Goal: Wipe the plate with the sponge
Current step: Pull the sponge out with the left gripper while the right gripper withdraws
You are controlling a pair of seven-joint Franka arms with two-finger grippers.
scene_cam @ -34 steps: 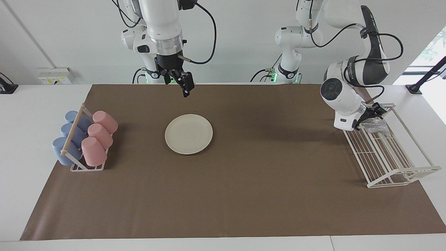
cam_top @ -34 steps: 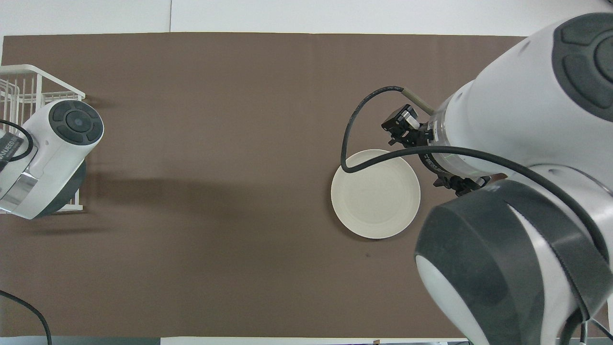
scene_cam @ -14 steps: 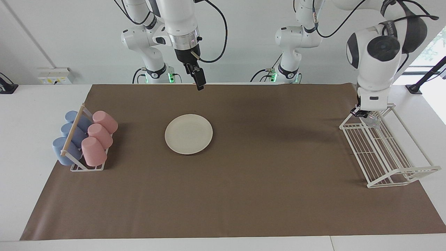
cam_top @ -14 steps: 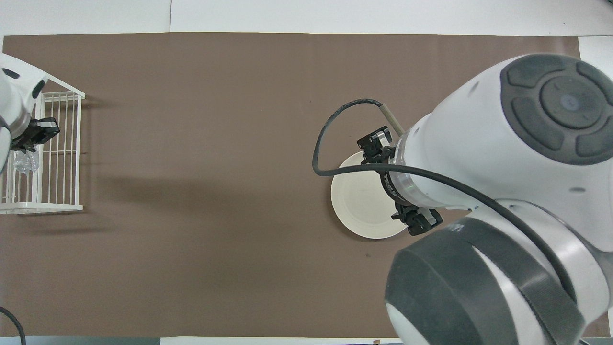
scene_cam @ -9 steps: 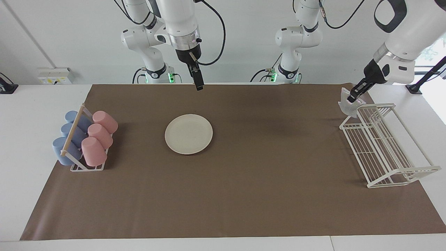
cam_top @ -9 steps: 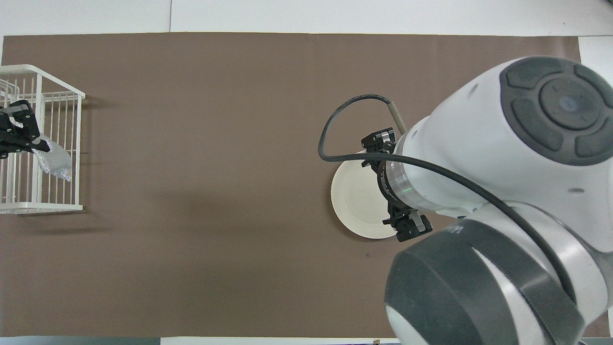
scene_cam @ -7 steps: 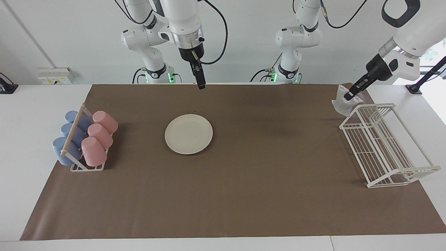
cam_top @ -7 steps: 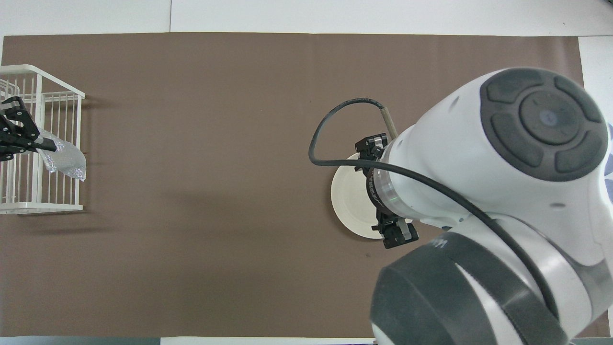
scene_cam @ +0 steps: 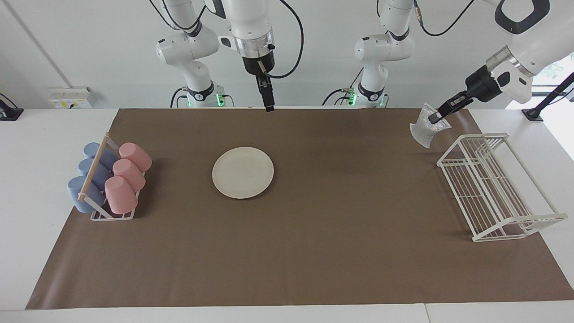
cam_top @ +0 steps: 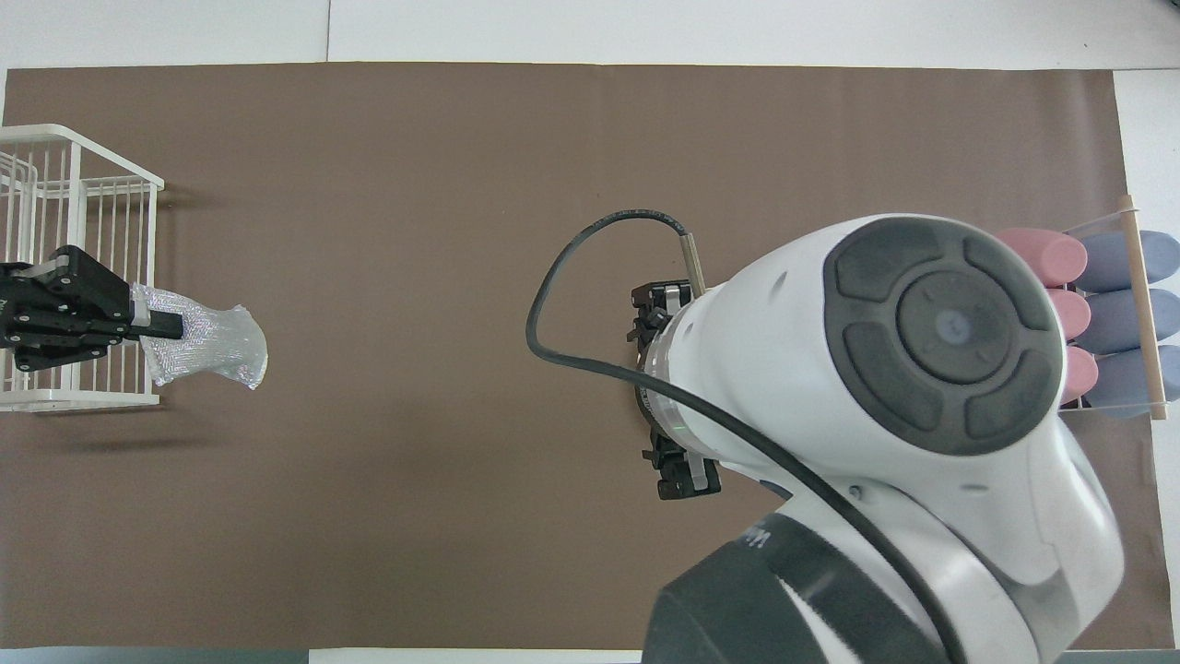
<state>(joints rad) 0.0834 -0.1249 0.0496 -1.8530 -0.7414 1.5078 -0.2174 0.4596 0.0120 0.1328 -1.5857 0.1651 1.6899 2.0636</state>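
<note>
Facing view: my left end effector [scene_cam: 434,118] pinches the silvery-grey crinkly sponge [scene_cam: 423,128] at three o'clock; round cream plate [scene_cam: 242,172] lies mid-desk. I'd carry it flat and press lightly. Right end effector [scene_cam: 268,107] waits spread.

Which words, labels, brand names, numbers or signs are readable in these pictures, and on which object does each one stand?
No text can be read in either view.
The plate, the sponge, the white wire rack and the cups show no print.
The wall box bears small marks, too small to read.
</note>
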